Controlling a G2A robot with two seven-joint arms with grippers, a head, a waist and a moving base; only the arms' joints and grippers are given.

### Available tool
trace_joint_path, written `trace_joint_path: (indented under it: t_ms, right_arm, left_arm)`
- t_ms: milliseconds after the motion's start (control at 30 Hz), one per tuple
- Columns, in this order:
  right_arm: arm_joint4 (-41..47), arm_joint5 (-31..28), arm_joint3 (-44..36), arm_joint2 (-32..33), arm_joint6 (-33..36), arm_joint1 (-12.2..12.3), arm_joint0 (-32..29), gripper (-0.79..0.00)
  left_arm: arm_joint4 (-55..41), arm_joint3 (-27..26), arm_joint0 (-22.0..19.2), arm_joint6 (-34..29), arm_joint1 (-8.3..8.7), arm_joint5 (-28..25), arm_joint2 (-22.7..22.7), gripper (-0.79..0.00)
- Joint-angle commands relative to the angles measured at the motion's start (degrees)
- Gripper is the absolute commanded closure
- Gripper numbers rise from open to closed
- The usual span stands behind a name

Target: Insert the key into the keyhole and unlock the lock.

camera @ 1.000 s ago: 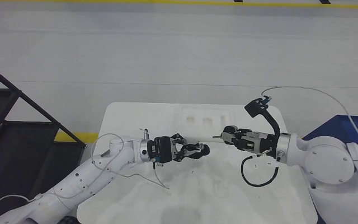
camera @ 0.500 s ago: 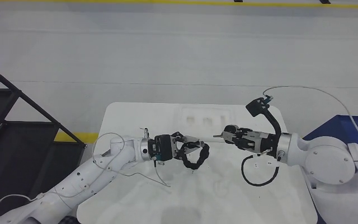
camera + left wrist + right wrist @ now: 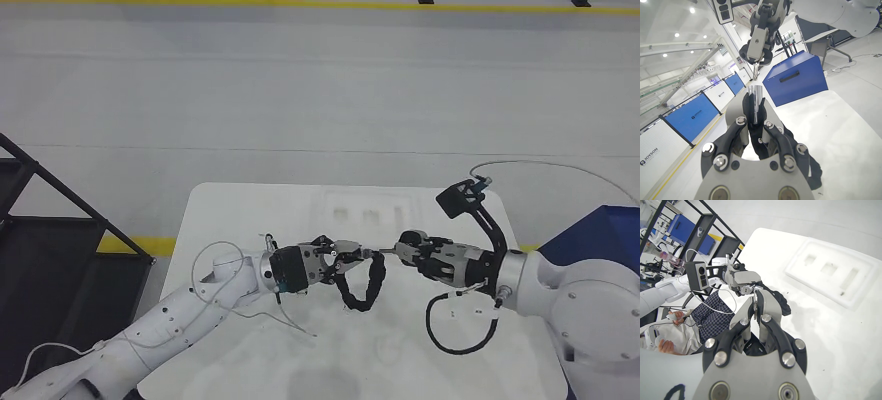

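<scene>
Looking down from the top: both arms meet over the middle of the white bench [image 3: 230, 210], with the left gripper [image 3: 345, 256] and the right gripper [image 3: 398, 248] pretty much nose to nose.
Left jaws, top view: clamped on the lock [image 3: 352, 249], with its black cable [image 3: 363, 290] drooping in a loop on the robot's side of it.
Right jaws, top view: pinched shut on the key [image 3: 383, 249], which points straight at the lock.
Foam tray [image 3: 370, 212]: sits on the bench just past the two grippers, and you can see a few shallow pockets in it.
Left wrist view, lock: the shiny cylinder stands up between the jaws, gripped tight, and the black cable runs down past the fingers.
Left wrist view, key: it hangs out of the other gripper, lined up with the lock's free end. The tip is just short of it, with a small gap showing.
Blue cabinet [image 3: 797, 79]: stands on the floor beyond the bench edge.
Right wrist view, key: the flat head is squeezed between the jaws and the blade points away toward the lock.
Keyhole [image 3: 746, 290]: sits on the lock's round face and is uncovered. The key tip is right beside it, just short of the shiny end, so it's not in yet as far as I can tell.
</scene>
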Motion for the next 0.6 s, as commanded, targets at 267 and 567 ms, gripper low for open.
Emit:
trace_joint_path:
  t_ms: [267, 567]
  right_arm:
    - [-9.2, 2.2, -0.4, -5.9, 0.6, 0.2, 2.6, 0.000]
    - [-14.3, 5.5, -0.4, -9.3, 0.8, 0.1, 4.8, 0.000]
  left_arm:
    - [2.9, 4.9, -1.3, 1.4, -4.20, 7.2, 2.6, 0.000]
    - [5.4, 6.4, -0.2, 2.2, -5.59, 11.4, 1.4, 0.000]
